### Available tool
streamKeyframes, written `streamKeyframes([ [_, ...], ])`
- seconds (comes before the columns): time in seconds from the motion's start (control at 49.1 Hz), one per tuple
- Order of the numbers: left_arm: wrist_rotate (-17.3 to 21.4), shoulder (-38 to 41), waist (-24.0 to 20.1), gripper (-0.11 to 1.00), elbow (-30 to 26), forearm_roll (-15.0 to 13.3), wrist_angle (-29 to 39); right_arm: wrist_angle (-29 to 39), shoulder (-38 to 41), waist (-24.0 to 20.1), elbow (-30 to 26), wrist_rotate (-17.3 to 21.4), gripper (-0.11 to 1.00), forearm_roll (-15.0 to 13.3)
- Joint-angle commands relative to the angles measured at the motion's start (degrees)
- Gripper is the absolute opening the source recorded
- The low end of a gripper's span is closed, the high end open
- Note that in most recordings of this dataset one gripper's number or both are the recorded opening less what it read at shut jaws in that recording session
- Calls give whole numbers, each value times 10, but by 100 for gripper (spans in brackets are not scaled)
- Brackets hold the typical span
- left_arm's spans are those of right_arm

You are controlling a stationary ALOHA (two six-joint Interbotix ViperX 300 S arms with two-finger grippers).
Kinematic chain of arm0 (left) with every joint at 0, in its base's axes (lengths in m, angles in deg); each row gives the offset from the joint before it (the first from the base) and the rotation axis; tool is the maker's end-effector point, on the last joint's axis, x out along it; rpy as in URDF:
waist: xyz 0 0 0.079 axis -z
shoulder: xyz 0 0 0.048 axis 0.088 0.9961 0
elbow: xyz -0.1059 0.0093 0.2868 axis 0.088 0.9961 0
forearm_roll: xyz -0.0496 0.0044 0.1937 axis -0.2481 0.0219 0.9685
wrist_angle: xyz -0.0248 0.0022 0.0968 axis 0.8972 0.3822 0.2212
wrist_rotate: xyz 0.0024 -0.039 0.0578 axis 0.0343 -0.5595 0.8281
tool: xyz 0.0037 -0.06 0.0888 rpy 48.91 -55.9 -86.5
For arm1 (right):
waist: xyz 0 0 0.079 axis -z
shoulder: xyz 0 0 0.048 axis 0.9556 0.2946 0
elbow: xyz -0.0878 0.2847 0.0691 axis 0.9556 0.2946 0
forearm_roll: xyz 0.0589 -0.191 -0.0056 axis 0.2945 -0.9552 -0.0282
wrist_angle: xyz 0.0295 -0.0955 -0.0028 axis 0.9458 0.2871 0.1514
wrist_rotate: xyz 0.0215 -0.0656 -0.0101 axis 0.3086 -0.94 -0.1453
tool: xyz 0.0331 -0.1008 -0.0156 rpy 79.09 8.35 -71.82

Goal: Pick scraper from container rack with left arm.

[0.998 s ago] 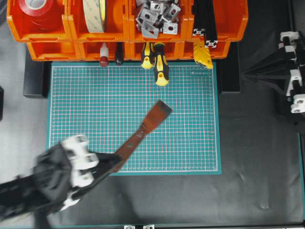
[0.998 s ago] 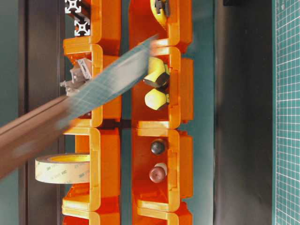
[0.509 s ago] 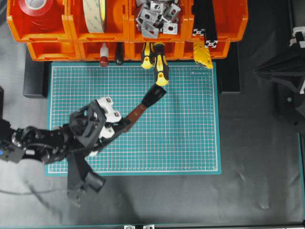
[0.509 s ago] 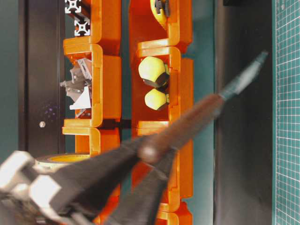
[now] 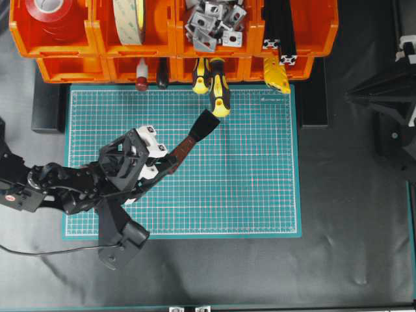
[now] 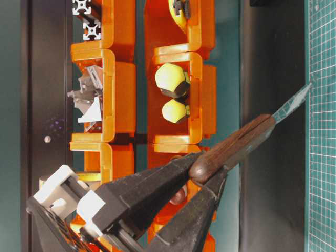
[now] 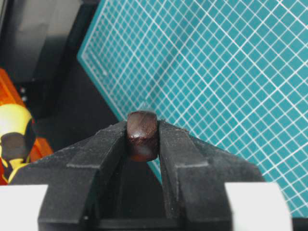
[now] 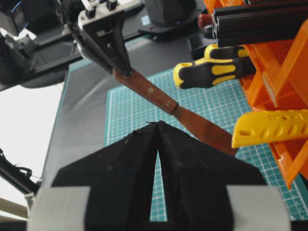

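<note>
The left gripper (image 7: pixel 143 139) was clamped narrowly on the butt of the scraper's (image 5: pixel 190 142) wooden handle, blade slanting away from the fingertips over the green cutting mat (image 5: pixel 260 195) toward the yellow-and-black screwdrivers (image 5: pixel 218 88). The scraper was already clear of the orange container rack (image 5: pixel 175 39) beyond. With so little handle gripped, I judged a firm squeeze and slow carrying best. The right gripper (image 8: pixel 158 139) hung shut and empty, well off.

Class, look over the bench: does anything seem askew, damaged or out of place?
The scraper is out of the container rack, clamped by its handle end in the left pincer, slanting over the green mat. Its blade looks rusty in the right wrist view. One yellow-and-black screwdriver juts from its bin onto the mat.
</note>
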Motion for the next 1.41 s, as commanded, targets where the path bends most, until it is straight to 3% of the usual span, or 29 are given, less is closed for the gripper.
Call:
streamKeyframes([
  [0.0,-14,-3,-2,20,-23,3,-1,1,4,1,-17,1,1,2],
  [0.285,-43,1,-3,22,-22,3,-5,4,6,2,-17,1,1,1],
  [0.469,-94,1,-2,71,-15,3,-11,5,7,4,-16,1,1,2],
  [0.55,-131,2,-1,87,-10,2,-9,5,7,9,-16,1,1,2],
  [0.693,-244,3,11,89,-11,-1,0,3,8,20,-15,0,1,2],
  [0.896,-506,4,33,89,7,-4,17,3,11,23,-11,1,1,1],
  [1.019,-625,5,40,89,36,-4,16,-4,16,23,-9,1,1,1],
  [1.1,-670,4,43,89,47,-4,13,-11,18,24,-7,1,1,1],
  [1.202,-699,-4,47,89,55,-4,10,-16,19,24,-6,0,1,2],
  [1.385,-700,-34,60,89,62,-4,5,-16,19,23,-6,0,1,1],
])
